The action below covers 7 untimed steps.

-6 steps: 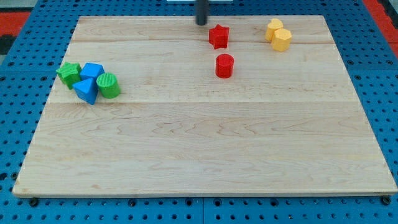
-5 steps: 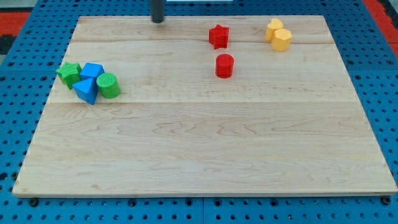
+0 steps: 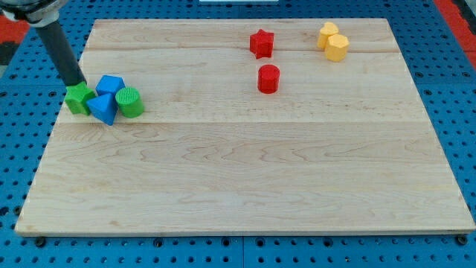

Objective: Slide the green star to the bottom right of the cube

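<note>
The green star (image 3: 77, 99) lies at the board's left edge, touching the left side of a blue triangular block (image 3: 103, 108). The blue cube (image 3: 111, 85) sits just above and to the right of the star. A green cylinder (image 3: 129, 102) stands right of the blue blocks. My tip (image 3: 77, 84) rests on the board at the star's top edge, just left of the cube. The dark rod slants up to the view's top left.
A red star (image 3: 261, 43) and a red cylinder (image 3: 268, 78) stand at the top middle. Two yellow blocks (image 3: 333, 41) sit together at the top right. The wooden board (image 3: 245, 186) lies on a blue pegboard (image 3: 22, 119).
My tip swept from the top middle of the board leftward and down to the green star. The star has shifted slightly down, toward the blue triangular block.
</note>
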Motion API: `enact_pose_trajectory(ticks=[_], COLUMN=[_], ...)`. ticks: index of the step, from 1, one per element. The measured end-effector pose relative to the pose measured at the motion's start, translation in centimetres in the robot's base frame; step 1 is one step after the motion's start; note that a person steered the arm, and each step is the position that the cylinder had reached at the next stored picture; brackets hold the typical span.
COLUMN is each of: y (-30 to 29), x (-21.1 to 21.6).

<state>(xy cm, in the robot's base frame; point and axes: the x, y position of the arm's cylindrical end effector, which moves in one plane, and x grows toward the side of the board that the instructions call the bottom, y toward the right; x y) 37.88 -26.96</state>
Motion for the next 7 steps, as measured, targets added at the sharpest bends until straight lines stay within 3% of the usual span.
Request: enact_pose_trajectory(ticks=[3, 7], y=[-3.5, 25.2], x=[3.5, 3.5])
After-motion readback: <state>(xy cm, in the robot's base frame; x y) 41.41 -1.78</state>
